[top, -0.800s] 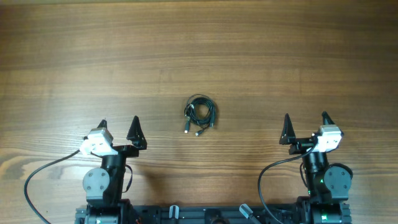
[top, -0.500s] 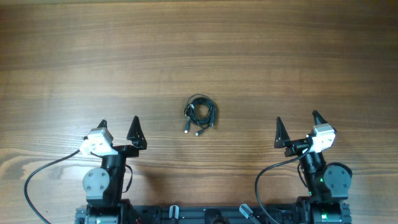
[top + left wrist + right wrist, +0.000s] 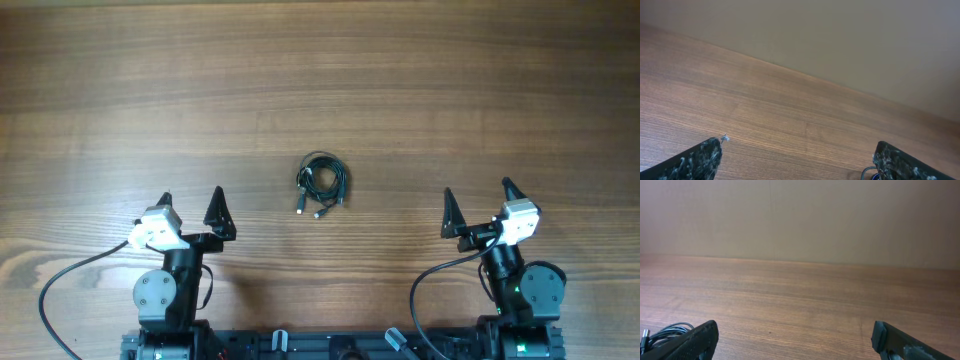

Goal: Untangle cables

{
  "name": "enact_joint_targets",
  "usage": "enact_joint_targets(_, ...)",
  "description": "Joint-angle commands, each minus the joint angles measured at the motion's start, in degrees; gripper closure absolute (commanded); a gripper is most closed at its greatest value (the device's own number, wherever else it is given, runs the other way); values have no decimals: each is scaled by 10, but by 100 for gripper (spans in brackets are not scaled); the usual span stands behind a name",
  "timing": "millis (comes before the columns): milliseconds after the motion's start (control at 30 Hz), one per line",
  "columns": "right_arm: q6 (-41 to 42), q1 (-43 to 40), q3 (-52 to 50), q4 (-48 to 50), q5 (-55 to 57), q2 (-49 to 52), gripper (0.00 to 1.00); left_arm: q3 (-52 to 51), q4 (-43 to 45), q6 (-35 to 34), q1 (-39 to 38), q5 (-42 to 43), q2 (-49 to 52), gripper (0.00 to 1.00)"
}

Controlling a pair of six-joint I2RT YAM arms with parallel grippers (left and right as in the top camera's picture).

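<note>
The black two-fingered right gripper [image 3: 478, 192] has nudged inward, towards the small tangled bundle of thin black cables [image 3: 322, 184]. The bundle lies untouched, ahead of and between both sets of fingers. The left gripper [image 3: 192, 197] hasn't moved. Both spread wide, empty: the approach is only beginning.

table [image 3: 450, 90]: matt wood grain | cables [image 3: 322, 181]: black, silvery plugs

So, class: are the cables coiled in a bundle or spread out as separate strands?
Bundled: the cables sit as one small dark coil, silvery plug ends sticking out, no strands laid apart.
</note>
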Motion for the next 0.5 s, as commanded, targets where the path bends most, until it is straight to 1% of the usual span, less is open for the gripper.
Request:
enact_joint_targets(0, -6, 2, -1, 4, -12, 4, 0, -5, 0, -5, -3, 1, -1, 0)
enact_joint_targets(467, -6, 2, -1, 4, -12, 4, 0, -4, 0, -5, -3, 1, -1, 0)
